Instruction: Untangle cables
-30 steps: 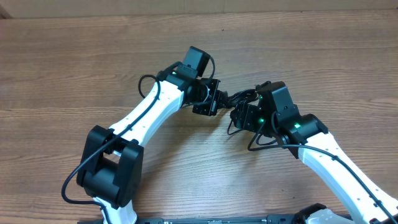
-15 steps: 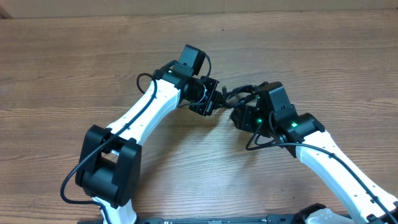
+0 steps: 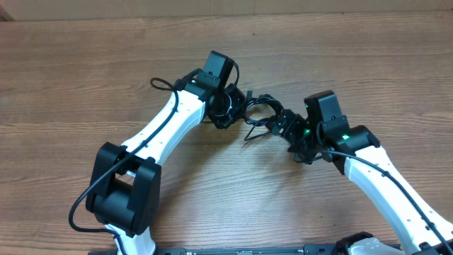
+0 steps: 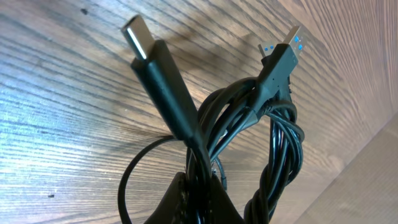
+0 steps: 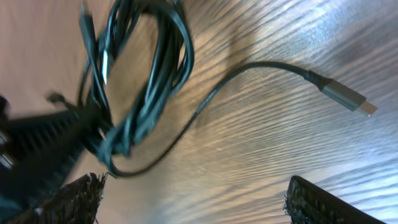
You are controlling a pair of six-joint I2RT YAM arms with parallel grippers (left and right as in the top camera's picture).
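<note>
The left gripper is clamping the cables over the table to anchor them, while the right gripper is gaping wide and empty just beside them, likely readying to take them over

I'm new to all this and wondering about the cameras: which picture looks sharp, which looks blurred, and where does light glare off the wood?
Overhead: evenly lit and sharp, soft shadows on the table. Left wrist: the cables crisp, pale glare on the wood at left. Right wrist: cables smeared by blur, strong glare upper right, pads fuzzy at the bottom edge.
</note>
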